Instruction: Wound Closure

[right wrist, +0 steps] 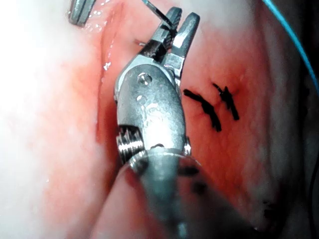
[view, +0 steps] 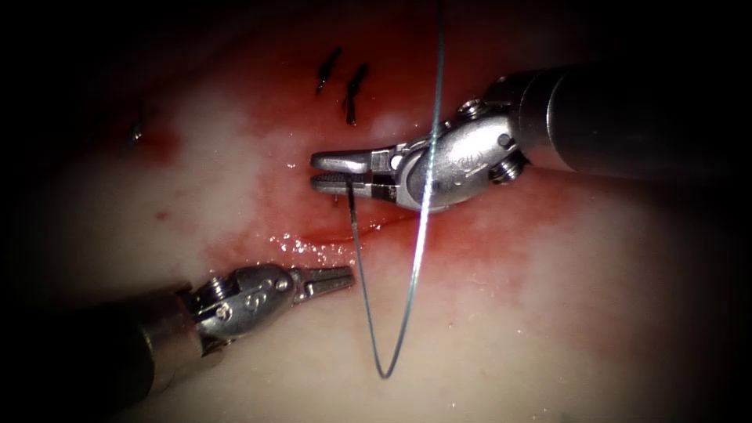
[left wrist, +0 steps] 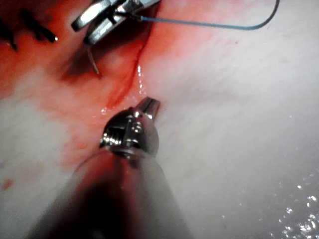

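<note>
1. The right hand (view: 333, 172) grasps the needle (view: 423, 219) over the cut (view: 337, 235) in the tissue (view: 548, 313).
2. The left hand (view: 341, 278) is clenched, empty, just below the cut.
3. The needle's tip points down by the cut.

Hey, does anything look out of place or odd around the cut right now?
Nothing stands out. The right tool holds the needle near its thread end, tip down by the cut. The thread loops loosely over the tissue. The left tool holds nothing.
</note>
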`<state>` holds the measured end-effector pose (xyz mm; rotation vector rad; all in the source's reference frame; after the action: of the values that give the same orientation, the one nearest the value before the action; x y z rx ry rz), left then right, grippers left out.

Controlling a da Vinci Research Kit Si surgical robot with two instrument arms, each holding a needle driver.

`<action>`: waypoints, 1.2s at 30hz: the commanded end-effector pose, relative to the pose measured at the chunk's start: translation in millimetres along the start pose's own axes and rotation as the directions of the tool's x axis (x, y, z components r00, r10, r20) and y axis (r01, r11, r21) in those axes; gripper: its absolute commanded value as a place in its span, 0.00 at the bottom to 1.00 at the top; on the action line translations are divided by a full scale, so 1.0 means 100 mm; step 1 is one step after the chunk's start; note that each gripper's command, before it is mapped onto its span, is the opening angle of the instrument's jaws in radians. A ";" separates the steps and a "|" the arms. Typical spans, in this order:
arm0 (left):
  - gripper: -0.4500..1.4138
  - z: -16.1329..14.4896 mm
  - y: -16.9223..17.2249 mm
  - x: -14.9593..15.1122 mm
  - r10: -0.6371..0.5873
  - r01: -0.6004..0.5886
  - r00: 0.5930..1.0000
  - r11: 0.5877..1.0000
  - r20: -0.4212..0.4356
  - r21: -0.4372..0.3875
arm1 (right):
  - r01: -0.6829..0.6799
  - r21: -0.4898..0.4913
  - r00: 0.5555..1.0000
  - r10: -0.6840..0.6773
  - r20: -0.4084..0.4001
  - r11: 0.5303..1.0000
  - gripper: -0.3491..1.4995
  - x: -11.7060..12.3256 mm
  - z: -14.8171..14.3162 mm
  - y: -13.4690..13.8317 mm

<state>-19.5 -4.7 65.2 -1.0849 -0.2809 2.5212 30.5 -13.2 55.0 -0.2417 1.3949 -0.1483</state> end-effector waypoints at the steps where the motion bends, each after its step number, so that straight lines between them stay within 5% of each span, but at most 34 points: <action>1: 0.00 0.013 0.001 -0.008 -0.002 0.003 1.000 1.000 0.020 -0.006 | -0.019 -0.004 1.000 0.019 -0.002 1.000 0.00 -0.008 0.009 0.008; 15: 0.00 0.019 -0.001 -0.026 -0.014 0.015 0.998 1.000 0.058 -0.012 | -0.211 0.003 0.977 0.211 -0.006 0.977 0.00 -0.013 0.021 0.024; 31: 0.00 0.017 0.000 -0.023 -0.018 0.019 0.998 1.000 0.062 -0.016 | -0.536 0.050 0.844 0.534 0.051 0.843 0.00 -0.026 0.039 0.037; 36: 0.00 0.017 0.000 -0.023 -0.018 0.019 0.998 1.000 0.062 -0.016 | -0.639 0.057 0.768 0.634 0.093 0.767 0.00 -0.028 0.042 0.036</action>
<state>-18.7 -5.6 67.2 -1.0053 -0.3253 2.5434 33.0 -8.6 57.0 0.3151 1.3206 0.3754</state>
